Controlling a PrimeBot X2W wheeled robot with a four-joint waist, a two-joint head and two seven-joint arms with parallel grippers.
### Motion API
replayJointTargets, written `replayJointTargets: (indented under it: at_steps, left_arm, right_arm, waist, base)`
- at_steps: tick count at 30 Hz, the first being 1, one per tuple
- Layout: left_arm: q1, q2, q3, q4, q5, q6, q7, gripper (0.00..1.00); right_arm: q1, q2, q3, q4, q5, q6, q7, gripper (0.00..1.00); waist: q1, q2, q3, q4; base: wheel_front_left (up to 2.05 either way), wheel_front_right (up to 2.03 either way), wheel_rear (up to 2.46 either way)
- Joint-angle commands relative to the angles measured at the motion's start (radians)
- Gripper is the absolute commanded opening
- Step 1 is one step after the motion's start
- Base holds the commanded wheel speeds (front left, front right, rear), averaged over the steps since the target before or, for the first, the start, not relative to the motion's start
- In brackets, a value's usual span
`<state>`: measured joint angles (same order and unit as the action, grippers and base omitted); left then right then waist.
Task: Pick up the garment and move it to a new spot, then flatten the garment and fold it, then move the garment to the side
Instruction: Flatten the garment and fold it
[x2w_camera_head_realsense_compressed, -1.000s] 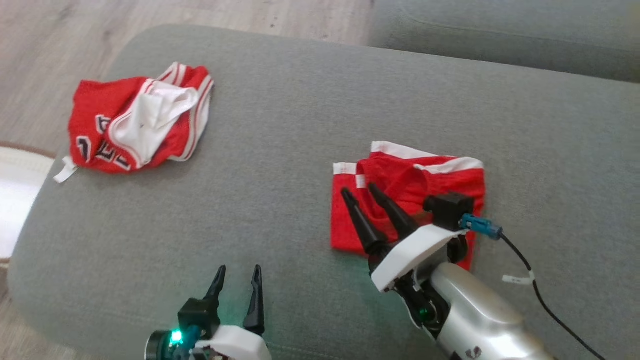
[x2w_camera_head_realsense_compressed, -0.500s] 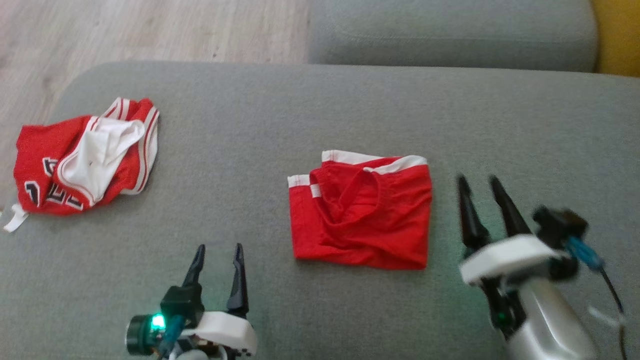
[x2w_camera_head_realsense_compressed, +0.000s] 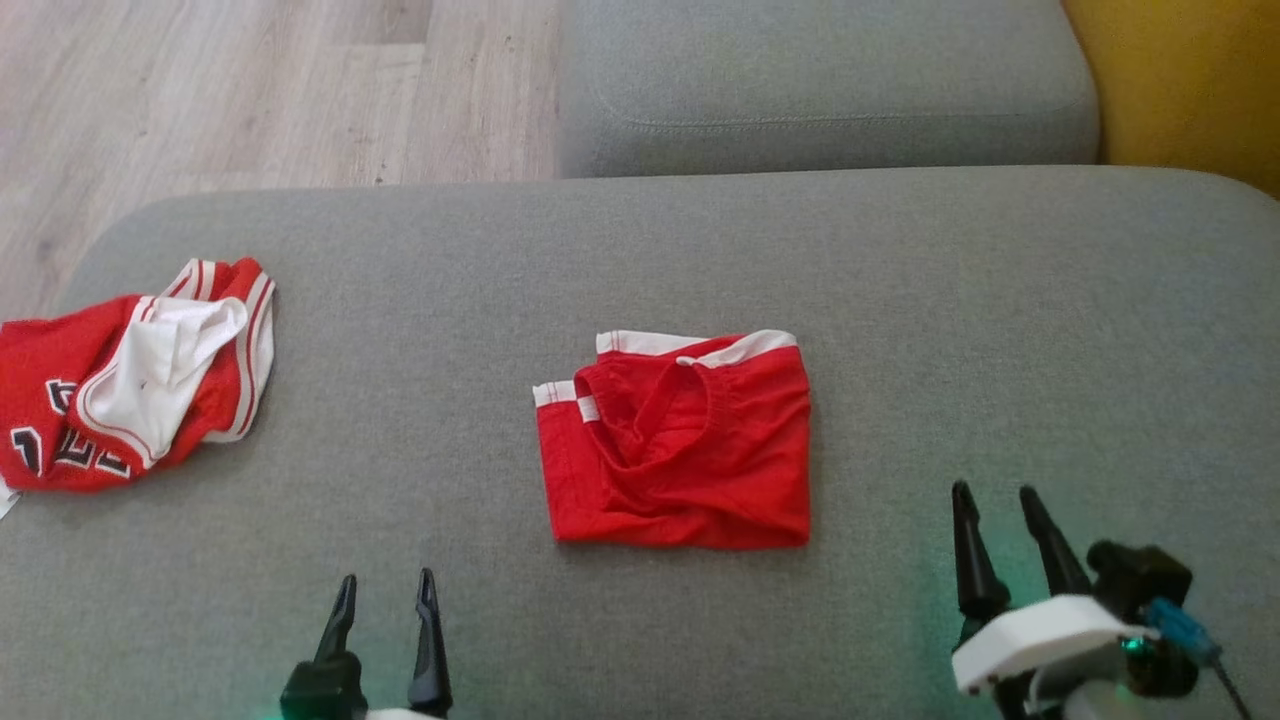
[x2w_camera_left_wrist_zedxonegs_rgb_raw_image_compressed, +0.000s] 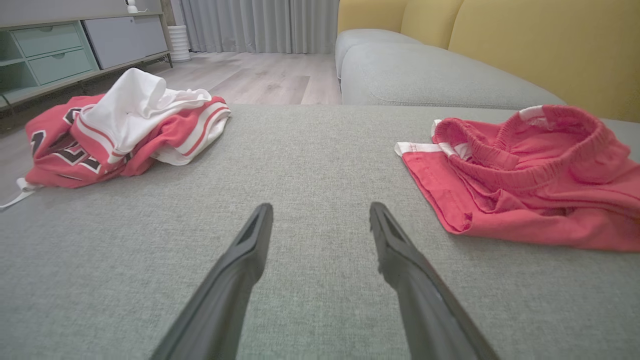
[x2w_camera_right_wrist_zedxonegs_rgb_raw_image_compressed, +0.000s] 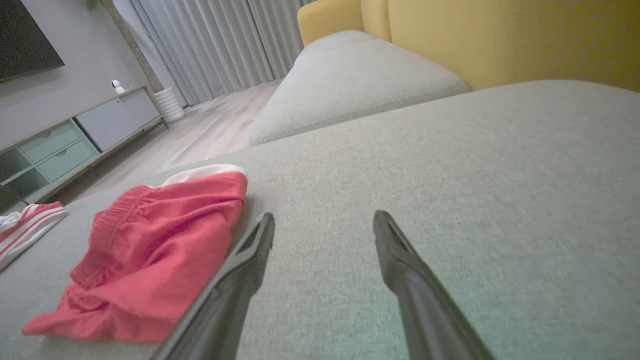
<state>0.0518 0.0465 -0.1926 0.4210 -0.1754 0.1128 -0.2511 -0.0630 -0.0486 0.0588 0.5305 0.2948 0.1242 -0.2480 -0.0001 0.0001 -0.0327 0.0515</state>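
Note:
A folded red garment (x2w_camera_head_realsense_compressed: 680, 450) with white trim lies in the middle of the grey cushion (x2w_camera_head_realsense_compressed: 940, 330); it also appears at the right of the left wrist view (x2w_camera_left_wrist_zedxonegs_rgb_raw_image_compressed: 520, 185) and at the left of the right wrist view (x2w_camera_right_wrist_zedxonegs_rgb_raw_image_compressed: 150, 250). My left gripper (x2w_camera_head_realsense_compressed: 385, 585) stands open at the bottom, left of the garment and apart from it, empty (x2w_camera_left_wrist_zedxonegs_rgb_raw_image_compressed: 320, 210). My right gripper (x2w_camera_head_realsense_compressed: 995, 495) is open at the lower right, clear of the garment, with nothing between its fingers (x2w_camera_right_wrist_zedxonegs_rgb_raw_image_compressed: 322, 217).
A crumpled red and white jersey (x2w_camera_head_realsense_compressed: 130, 375) lies at the cushion's left end. A second grey cushion (x2w_camera_head_realsense_compressed: 820, 90) and a yellow backrest (x2w_camera_head_realsense_compressed: 1190, 80) sit behind. Wooden floor (x2w_camera_head_realsense_compressed: 250, 90) lies past the far left edge. A low cabinet (x2w_camera_left_wrist_zedxonegs_rgb_raw_image_compressed: 60, 50) stands across the room.
My right gripper has come off the folded garment and drawn back to the lower right. The head camera has turned, shifting the whole scene left and down.

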Motion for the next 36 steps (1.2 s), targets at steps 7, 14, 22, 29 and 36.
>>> replayJointTargets:
  at_steps: [7,14,22,29,36]
  left_arm:
    - [-0.01,0.004,0.03,-0.04,-0.007,-0.005,-0.011,1.0]
    - [-0.035,0.004,-0.009,-0.029,-0.015,-0.013,-0.011,1.0]
    - [-0.049,0.004,-0.078,0.009,-0.034,-0.032,-0.011,1.0]
    - [-0.055,0.004,-0.156,0.035,-0.056,-0.046,-0.011,1.0]
    - [-0.074,0.004,-0.205,0.032,-0.075,-0.033,-0.011,1.0]
  right_arm:
    - [-0.018,-0.002,0.058,-0.026,0.007,0.007,-0.014,1.0]
    - [-0.108,-0.002,0.236,0.002,0.097,0.007,-0.014,1.0]
    - [-0.298,-0.002,0.404,0.128,0.226,0.007,-0.002,1.0]
    - [-0.39,-0.002,0.454,0.27,0.292,0.007,0.019,1.0]
    - [-0.424,-0.002,0.5,0.331,0.356,0.007,0.008,1.0]
  waist:
    - [0.0001,-0.0001,-0.005,-0.006]
    - [0.0001,-0.0001,0.015,0.016]
    - [0.0001,-0.0001,0.041,0.096]
    - [0.0001,-0.0001,0.061,0.14]
    - [0.0001,-0.0001,0.083,0.149]
  base:
    - [0.0,0.0,0.0]
    - [0.0,0.0,0.0]
    - [0.0,0.0,0.0]
    - [0.0,0.0,0.0]
    - [0.0,0.0,0.0]
